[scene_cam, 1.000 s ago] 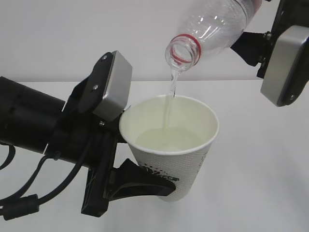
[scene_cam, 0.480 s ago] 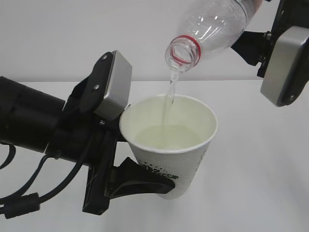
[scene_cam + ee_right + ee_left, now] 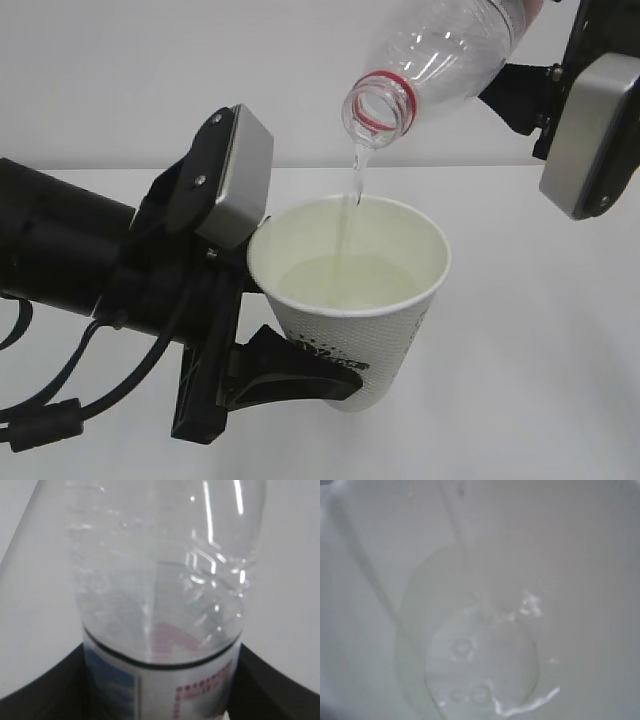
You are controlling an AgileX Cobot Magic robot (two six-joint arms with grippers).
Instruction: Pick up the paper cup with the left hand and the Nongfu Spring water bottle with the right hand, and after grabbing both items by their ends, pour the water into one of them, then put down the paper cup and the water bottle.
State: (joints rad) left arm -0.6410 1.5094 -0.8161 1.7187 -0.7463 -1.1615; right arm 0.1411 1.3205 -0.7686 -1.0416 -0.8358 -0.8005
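The white dimpled paper cup [image 3: 385, 335] hangs above the table, slightly tilted, with my left gripper [image 3: 320, 365] shut on its lower wall; one black finger [image 3: 300, 372] wraps across its front. Above it the clear Nongfu Spring water bottle [image 3: 440, 55] is tipped mouth-down to the left, with my right gripper [image 3: 530, 55] shut on its labelled body. A thin stream of water [image 3: 352, 195] falls from the red-ringed neck into the cup, where water [image 3: 345, 280] pools. The left wrist view looks into the cup [image 3: 580, 580] at bubbling water [image 3: 480, 660]. In the right wrist view the bottle [image 3: 160, 580] sits between black fingers [image 3: 45, 695].
A white table [image 3: 540, 360] lies under both arms, with a plain pale wall [image 3: 150, 80] behind it. The left arm's black body and cables [image 3: 60, 270] fill the left side. The right gripper's grey plate [image 3: 590, 135] hangs at the upper right.
The stream keeps running into the cup. Both arms, the cup and the bottle stay almost where they were.
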